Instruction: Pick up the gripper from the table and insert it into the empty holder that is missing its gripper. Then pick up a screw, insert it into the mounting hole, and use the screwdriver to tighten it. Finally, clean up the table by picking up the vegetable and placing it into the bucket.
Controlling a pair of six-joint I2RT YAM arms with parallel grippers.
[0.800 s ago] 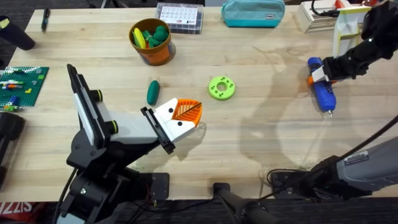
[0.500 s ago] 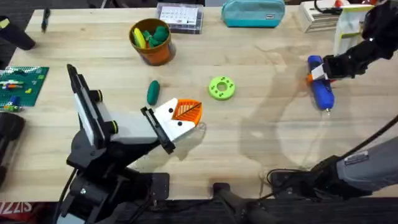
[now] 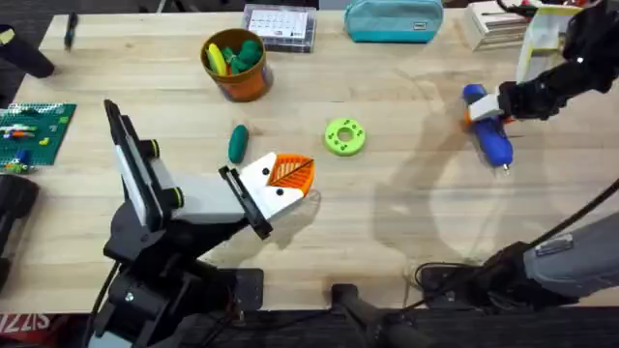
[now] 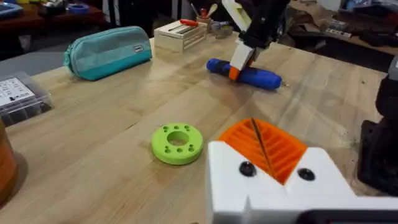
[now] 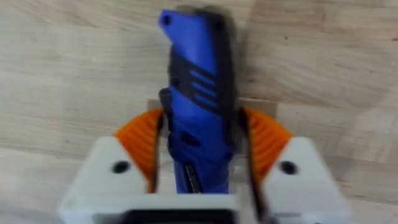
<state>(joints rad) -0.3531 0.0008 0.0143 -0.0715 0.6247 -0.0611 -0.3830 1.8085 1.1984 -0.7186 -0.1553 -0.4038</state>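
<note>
The blue screwdriver is at the right of the table, and my right gripper is shut on it. In the right wrist view the screwdriver sits between the orange pads. The left wrist view shows the screwdriver lying low over the wood. My left gripper hovers at mid-table, shut on nothing, its pads pressed together. The dark-green vegetable lies just left of it. The orange bucket stands behind, with toy pieces inside.
A round green disc with holes lies right of the left gripper. At the back are a teal pouch and a clear parts box. A white and yellow stand is at the far right, a brick plate at the left edge.
My right gripper has carried the screwdriver a short way left and toward the back of the table. The left arm has stayed still.
</note>
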